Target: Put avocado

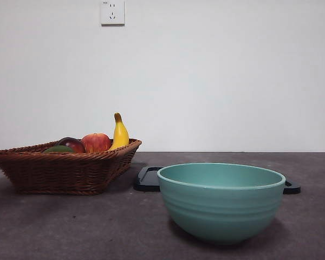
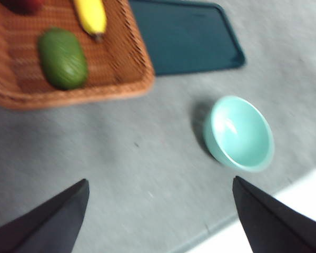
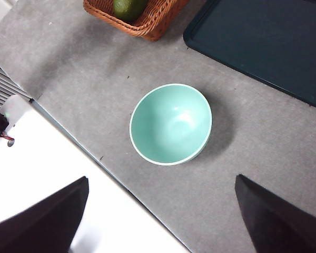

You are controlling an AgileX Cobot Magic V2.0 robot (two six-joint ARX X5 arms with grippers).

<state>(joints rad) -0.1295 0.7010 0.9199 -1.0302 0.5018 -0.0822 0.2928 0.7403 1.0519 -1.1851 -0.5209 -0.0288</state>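
On my front view the basket sits at the left of the grey table. The avocado lies in it at the near left, only its green top showing over the rim. Just right of it I see a dark red fruit, then a red apple, then a banana standing up at the basket's right side. Right of the basket a dark tray lies flat, mostly hidden behind the teal bowl, which stands nearest the camera and apart from the basket. A wall socket is high on the wall.

My left gripper hangs high over bare table with its jaws spread wide and nothing between them; its camera shows the avocado lying alone on the basket floor, the banana beside it.

My right gripper is likewise released and hovers above the bowl, holding nothing.
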